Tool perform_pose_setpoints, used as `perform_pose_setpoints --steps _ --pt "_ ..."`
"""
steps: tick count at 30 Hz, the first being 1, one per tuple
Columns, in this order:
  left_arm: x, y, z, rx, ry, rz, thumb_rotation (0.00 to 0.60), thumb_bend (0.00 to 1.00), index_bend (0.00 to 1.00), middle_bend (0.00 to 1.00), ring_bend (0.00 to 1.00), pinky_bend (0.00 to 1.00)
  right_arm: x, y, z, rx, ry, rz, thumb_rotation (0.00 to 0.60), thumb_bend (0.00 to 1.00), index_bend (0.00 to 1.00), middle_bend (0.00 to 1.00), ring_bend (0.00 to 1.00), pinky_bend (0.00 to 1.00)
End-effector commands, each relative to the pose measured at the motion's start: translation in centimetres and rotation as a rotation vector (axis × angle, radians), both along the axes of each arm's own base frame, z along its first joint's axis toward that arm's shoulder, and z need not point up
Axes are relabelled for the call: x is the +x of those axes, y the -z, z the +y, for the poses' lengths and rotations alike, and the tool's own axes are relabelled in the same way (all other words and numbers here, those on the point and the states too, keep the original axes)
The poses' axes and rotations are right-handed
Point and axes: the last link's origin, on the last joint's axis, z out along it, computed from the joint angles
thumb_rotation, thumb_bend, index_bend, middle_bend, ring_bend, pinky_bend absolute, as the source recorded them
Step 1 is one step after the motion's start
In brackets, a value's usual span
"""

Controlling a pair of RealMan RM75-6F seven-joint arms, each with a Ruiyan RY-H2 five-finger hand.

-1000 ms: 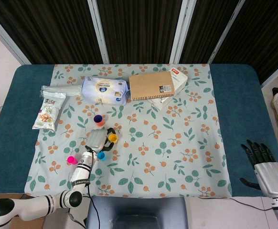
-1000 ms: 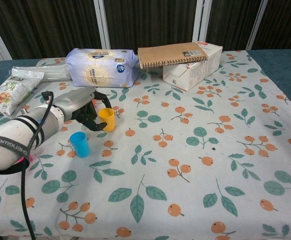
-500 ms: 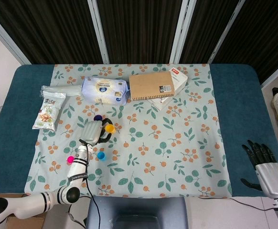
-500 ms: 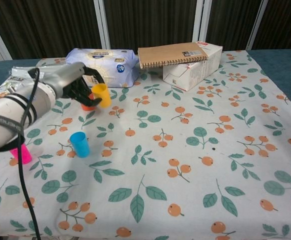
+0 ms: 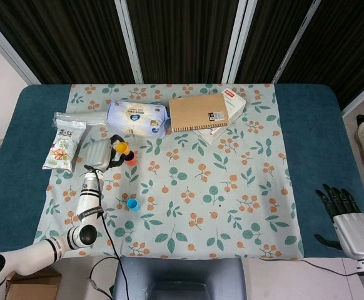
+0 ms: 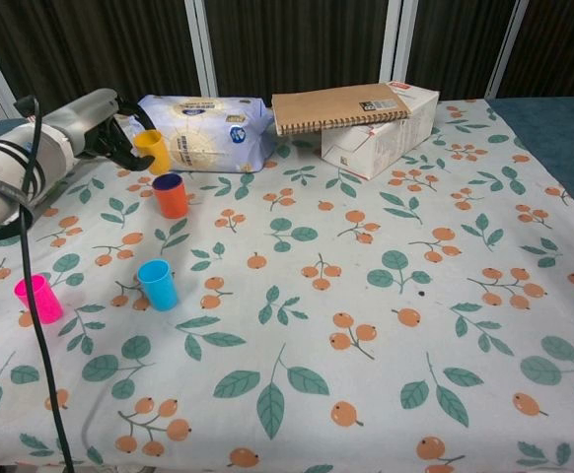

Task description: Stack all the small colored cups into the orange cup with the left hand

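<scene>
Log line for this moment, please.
left hand: holds small yellow plastic cup raised beside orange cup | blue cup, pink cup: loose on cloth | right hand: idle, open

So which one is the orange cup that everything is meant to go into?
Find the pale blue packet at the back left of the flowered tablecloth. Just in front of it stands the orange cup, upright, with a dark purple inside. Its neighbour, the yellow cup, is held up by the left hand, not standing.
</scene>
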Motion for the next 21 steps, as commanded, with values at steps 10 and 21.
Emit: perform_pose_setpoints --steps 10,21 --pt "-0.6 1.7 -0.3 -0.042 -0.01 0.038 0.6 0.37 0.57 1.0 1.0 1.0 0.0 0.0 -0.1 -0.001 0.003 0.004 0.6 0.21 0.0 0.0 0.0 0.0" --pt "0.0 1.6 -1.3 -0.064 0.026 0.034 0.6 0.37 0.0 1.0 1.0 1.0 -0.1 0.2 -0.1 0.003 0.003 0.007 0.6 0.21 0.0 0.0 0.0 0.0"
